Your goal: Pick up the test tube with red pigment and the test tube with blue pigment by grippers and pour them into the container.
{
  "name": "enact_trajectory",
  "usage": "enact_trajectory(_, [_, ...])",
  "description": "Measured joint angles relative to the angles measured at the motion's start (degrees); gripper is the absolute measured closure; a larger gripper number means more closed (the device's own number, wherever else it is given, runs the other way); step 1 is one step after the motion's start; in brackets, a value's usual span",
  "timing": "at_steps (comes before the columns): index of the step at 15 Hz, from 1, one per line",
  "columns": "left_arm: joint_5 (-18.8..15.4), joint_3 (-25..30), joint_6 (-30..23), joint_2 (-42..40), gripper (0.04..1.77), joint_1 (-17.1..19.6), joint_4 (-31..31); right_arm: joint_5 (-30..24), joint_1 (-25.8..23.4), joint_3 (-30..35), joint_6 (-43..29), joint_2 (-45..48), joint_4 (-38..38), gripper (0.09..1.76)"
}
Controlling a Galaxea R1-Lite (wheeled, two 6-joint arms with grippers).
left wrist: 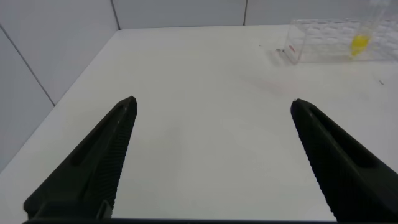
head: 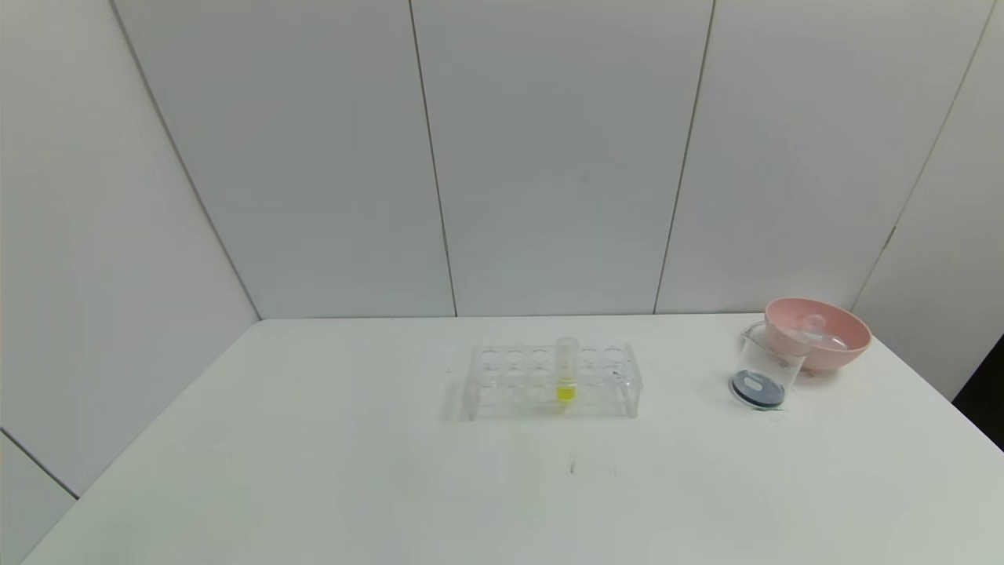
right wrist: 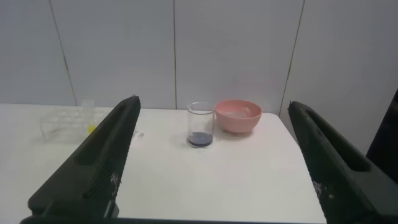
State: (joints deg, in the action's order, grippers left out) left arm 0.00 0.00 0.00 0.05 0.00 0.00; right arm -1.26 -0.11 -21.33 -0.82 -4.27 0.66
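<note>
The container, a clear glass beaker (head: 765, 369) (right wrist: 201, 124), stands at the table's right with a dark blue-purple liquid at its bottom. The test tube with red pigment and the test tube with blue pigment are out of view. My left gripper (left wrist: 212, 101) hovers open over bare table, well short of the rack, with nothing between its fingers. My right gripper (right wrist: 213, 101) is open and empty too, pulled back from the beaker, which shows between its fingers farther off. Neither arm shows in the head view.
A clear tube rack (head: 553, 380) (left wrist: 336, 40) (right wrist: 65, 124) at mid-table holds one tube of yellow liquid (head: 566, 373) (left wrist: 360, 37). Just behind the beaker sits a pink bowl (head: 839, 353) (right wrist: 238, 121) with clear glass pieces inside. Grey walls close the back and sides.
</note>
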Motion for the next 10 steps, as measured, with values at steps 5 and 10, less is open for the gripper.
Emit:
enact_trajectory(5, [0.0, 0.0, 0.0, 0.0, 0.05, 0.0, 0.0, -0.1, -0.1, 10.1, -0.3, 4.0, -1.4, 0.15])
enact_trajectory(10, [0.0, 0.0, 0.0, 0.0, 0.05, 0.0, 0.0, 0.2, 0.0, 20.3, 3.6, 4.3, 0.0, 0.15])
